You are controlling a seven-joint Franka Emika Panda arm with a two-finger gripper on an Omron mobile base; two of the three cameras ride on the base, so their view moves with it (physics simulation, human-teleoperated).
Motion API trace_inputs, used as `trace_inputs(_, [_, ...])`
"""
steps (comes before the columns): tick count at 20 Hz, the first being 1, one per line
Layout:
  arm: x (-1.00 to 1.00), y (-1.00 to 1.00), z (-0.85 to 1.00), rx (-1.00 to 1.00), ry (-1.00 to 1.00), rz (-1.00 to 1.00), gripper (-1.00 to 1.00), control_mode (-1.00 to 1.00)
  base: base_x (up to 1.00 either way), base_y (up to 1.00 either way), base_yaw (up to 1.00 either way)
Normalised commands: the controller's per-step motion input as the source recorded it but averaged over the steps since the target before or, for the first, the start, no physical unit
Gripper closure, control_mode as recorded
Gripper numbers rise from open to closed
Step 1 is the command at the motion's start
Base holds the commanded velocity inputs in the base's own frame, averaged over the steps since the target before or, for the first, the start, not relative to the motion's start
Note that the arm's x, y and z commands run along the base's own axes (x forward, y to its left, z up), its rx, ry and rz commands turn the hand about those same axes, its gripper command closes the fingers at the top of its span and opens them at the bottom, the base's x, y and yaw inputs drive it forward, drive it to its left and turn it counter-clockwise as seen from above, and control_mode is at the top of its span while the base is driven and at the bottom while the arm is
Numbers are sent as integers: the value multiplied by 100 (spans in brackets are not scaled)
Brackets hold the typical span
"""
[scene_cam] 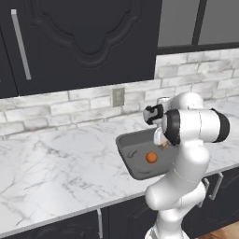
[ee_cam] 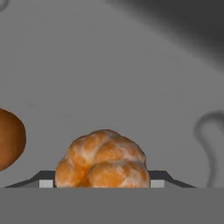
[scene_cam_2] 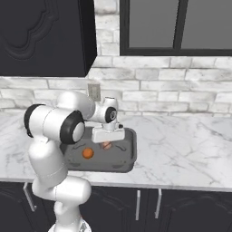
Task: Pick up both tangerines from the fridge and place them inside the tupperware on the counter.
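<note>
Hovering low over the tupperware (scene_cam_2: 129, 156) on the counter (scene_cam: 51, 163), the gripper (ee_cam: 102, 183) has the second tangerine (ee_cam: 101, 159) sitting between its fingertips, but whether it clamps or has let go, I cannot tell. One tangerine (scene_cam: 151, 158) already lies inside the container, well apart from the rim. By my judgement the job is nearly done: only release and retreat are left.

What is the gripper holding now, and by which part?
The gripper appears to hold the second tangerine by its sides, low over the tupperware; the finger contact itself is hidden. The other tangerine already lies inside.
</note>
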Motion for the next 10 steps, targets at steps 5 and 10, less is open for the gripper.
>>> trace_inputs(5, [12,0,-50,0,0,0,-100,-100,0,0,0])
trace_inputs(10, [0,0,-26,0,-6,0,-100,-100,0,0,0])
